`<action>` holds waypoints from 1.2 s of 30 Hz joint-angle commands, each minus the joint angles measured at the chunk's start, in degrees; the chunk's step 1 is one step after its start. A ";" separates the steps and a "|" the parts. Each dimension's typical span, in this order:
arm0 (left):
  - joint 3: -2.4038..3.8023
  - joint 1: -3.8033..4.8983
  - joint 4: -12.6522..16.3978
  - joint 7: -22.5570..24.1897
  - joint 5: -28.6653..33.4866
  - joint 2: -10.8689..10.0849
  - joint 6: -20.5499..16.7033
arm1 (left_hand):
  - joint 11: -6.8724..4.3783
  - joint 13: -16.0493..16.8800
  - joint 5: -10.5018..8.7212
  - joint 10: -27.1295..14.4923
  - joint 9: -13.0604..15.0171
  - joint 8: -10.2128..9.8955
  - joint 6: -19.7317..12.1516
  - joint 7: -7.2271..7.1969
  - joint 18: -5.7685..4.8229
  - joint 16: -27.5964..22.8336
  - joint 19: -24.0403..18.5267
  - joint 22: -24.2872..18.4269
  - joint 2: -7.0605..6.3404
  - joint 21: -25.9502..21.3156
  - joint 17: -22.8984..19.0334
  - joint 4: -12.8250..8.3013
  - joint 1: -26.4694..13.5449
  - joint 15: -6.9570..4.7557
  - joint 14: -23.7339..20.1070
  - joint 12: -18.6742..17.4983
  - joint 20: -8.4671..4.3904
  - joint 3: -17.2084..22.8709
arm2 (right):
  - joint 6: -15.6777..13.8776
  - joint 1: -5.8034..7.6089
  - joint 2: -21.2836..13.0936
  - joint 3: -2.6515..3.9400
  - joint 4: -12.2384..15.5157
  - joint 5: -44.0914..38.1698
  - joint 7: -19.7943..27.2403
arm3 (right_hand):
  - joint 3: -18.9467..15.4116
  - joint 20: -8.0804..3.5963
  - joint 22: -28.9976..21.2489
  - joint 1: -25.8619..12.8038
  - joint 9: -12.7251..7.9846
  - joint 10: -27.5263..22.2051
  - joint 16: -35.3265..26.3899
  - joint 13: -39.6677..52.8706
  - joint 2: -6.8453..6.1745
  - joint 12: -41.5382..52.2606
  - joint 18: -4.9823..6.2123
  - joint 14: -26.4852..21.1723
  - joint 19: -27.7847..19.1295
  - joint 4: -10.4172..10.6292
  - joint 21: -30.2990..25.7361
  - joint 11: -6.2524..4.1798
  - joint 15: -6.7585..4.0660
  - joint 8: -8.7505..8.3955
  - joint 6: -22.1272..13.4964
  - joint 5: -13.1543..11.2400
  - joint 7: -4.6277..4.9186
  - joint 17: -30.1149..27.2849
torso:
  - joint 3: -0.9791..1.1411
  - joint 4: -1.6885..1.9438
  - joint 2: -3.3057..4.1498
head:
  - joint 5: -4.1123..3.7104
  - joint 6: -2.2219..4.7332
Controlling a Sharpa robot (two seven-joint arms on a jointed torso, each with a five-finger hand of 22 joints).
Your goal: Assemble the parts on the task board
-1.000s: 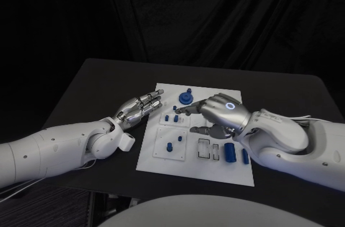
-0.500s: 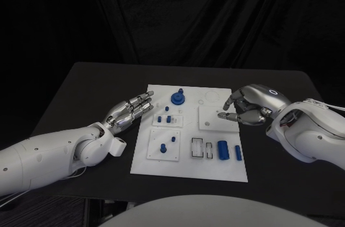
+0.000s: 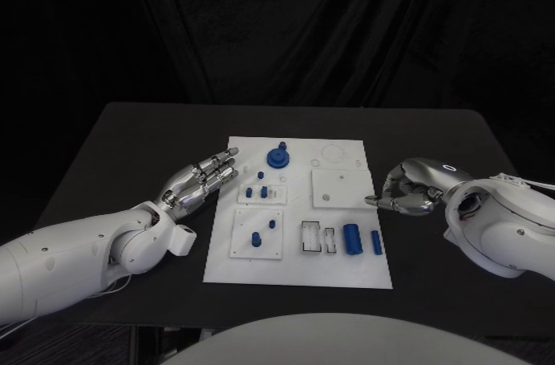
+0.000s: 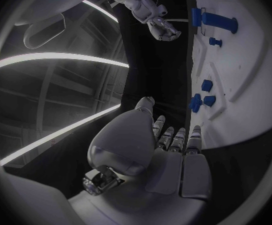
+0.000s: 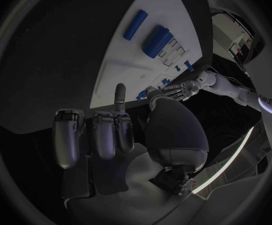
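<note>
On the black table (image 3: 139, 140), centre: white task board (image 3: 347, 265), bearing blue parts. Far end: large round blue piece (image 3: 279, 156). Middle left: small pegs (image 3: 261, 192) in a raised plate; below these, two more pegs (image 3: 262, 233). Near right: two blue cylinders (image 3: 362, 240), lying flat beside a slotted holder. Left hand (image 3: 199, 181): just off the board's left edge, fingers extended and apart, empty. Right hand (image 3: 414, 188): just off the right edge, fingers curled inward, apparently holding nothing.

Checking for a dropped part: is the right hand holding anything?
No: the right hand is off the task board edge, fingers curled in on nothing.
</note>
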 commanded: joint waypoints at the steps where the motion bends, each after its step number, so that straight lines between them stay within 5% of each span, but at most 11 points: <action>1: 0.05 -0.04 -0.01 4.50 0.01 0.10 -0.25 | 0.14 0.01 0.27 0.16 0.06 0.31 -0.16 -0.38 -0.53 -0.21 0.08 0.06 0.14 -0.13 -0.08 -0.30 -0.24 -0.05 -0.02 -0.22 0.08 0.00 | 2.23 -0.82 0.01 0.00 0.61 0.22 -4.32 | -0.44 -0.45 13.76 -0.66 0.43 6.16 0.16 15.06 -0.06 0.14 -0.74 6.15 4.51 0.07 -0.49 -0.26 -0.38 0.47 -0.36 -0.23 -0.09 15.06 | 0.06 -0.02 0.16 | -0.41 -0.01; 9: 0.05 -0.05 -0.56 4.38 0.01 0.35 -0.02 | 0.75 0.04 0.31 0.27 0.04 0.29 -0.26 -0.48 -0.45 -0.21 0.11 0.10 0.27 -0.11 -0.08 -0.43 -0.27 0.01 -0.02 -0.19 0.25 0.09 | 1.65 -2.74 1.06 0.00 0.96 0.21 -4.15 | -1.29 -0.94 12.81 -1.84 2.11 6.16 -2.03 15.06 -1.70 0.14 -0.01 5.37 3.29 0.19 -3.41 -0.34 -1.03 1.06 0.24 -0.38 -0.33 12.24 | 0.05 0.31 -0.13 | -0.97 -0.01; 13: 0.05 -0.05 -0.73 4.30 0.01 0.52 0.13 | 0.81 0.05 0.32 0.28 0.04 0.29 -0.26 -0.49 -0.44 -0.21 0.12 0.10 0.29 -0.10 -0.08 -0.44 -0.28 0.03 -0.02 -0.18 0.28 0.10 | 0.99 -3.58 1.72 0.00 1.30 0.21 -3.77 | -1.91 -1.17 12.55 -2.57 2.79 6.16 -3.47 15.06 -2.28 0.14 0.14 4.99 3.00 0.27 -4.18 -0.41 -1.32 0.58 0.41 -1.78 -0.33 10.49 | -0.01 0.31 -0.19 | -0.61 -0.01; 16: 0.05 -0.07 -0.81 4.17 0.01 0.49 0.25 | 0.91 0.05 0.32 0.29 0.03 0.27 -0.32 -0.51 -0.43 -0.21 0.13 0.12 0.32 -0.10 -0.08 -0.45 -0.29 0.07 -0.02 -0.18 0.34 0.12 | 1.41 -4.13 2.53 0.00 1.61 -0.72 -3.93 | -3.63 -1.41 12.98 -5.91 3.17 6.16 -5.10 15.06 -3.40 0.14 -0.16 4.73 3.56 0.26 -2.84 -0.45 -1.55 -0.21 0.20 -7.43 -0.29 8.32 | 0.08 0.10 -0.29 | -0.13 -0.01; 18: 0.05 -0.08 -0.85 4.14 0.01 0.47 0.27 | 1.00 0.05 0.33 0.30 0.03 0.27 -0.31 -0.49 -0.41 -0.21 0.13 0.12 0.36 -0.09 -0.08 -0.48 -0.30 0.15 -0.02 -0.18 0.44 0.15 | 1.76 -4.40 2.90 0.00 1.65 -1.67 -4.01 | -3.90 -1.47 13.09 -6.07 3.26 6.16 -5.61 15.06 -3.38 0.14 -0.24 4.64 3.70 0.26 -2.48 -0.48 -1.57 -0.51 -0.18 -7.80 -0.25 7.61 | 0.08 0.05 -0.32 | 0.08 -0.01; 24: 0.05 -0.10 -0.93 4.15 0.01 0.55 0.23 | 1.07 0.08 0.33 0.38 0.07 0.32 -0.07 -0.42 -0.38 -0.21 0.16 0.17 0.39 -0.07 -0.08 -0.52 -0.32 0.27 -0.02 -0.15 0.60 0.17 | 2.94 -5.32 3.79 0.01 1.32 -3.08 -4.02 | -3.06 -1.11 13.31 -2.33 4.09 6.16 -5.99 15.06 -2.30 0.14 -0.42 4.75 4.05 0.15 -1.68 -0.76 -0.97 -1.42 -3.18 -6.55 -0.09 6.81 | 0.05 0.24 -0.26 | 0.02 -0.01; 28: 0.05 -0.11 -0.98 4.16 0.01 0.63 0.24 | 1.07 0.10 0.34 0.46 0.13 0.43 0.35 -0.42 -0.33 -0.21 0.17 0.18 0.43 -0.06 -0.08 -0.61 -0.32 0.36 -0.02 -0.13 0.78 0.21 | 4.10 -5.83 4.31 0.01 1.03 -3.43 -4.13 | -2.53 -1.12 13.52 -0.40 5.34 6.16 -5.67 15.06 -1.59 0.14 -0.61 4.94 4.43 0.07 -0.91 -0.74 -1.01 -0.80 -3.31 -3.32 -0.18 6.72 | 0.20 0.22 -0.14 | 0.14 -0.01; 36: 0.05 -0.15 -1.20 4.00 0.01 0.82 0.37 | 1.10 0.11 0.35 0.51 0.15 0.48 0.50 -0.49 -0.28 -0.21 0.18 0.17 0.46 -0.06 -0.08 -0.69 -0.32 0.45 -0.02 -0.12 0.91 0.25 | 5.11 -6.50 5.12 0.01 1.03 -4.90 -5.39 | -2.76 -1.13 13.90 0.31 6.88 6.16 -4.17 15.06 -1.75 0.14 -0.89 5.21 4.85 0.12 0.19 -0.76 -1.01 0.09 -3.27 -1.14 -0.27 8.52 | 0.15 0.23 -0.10 | 0.19 -0.01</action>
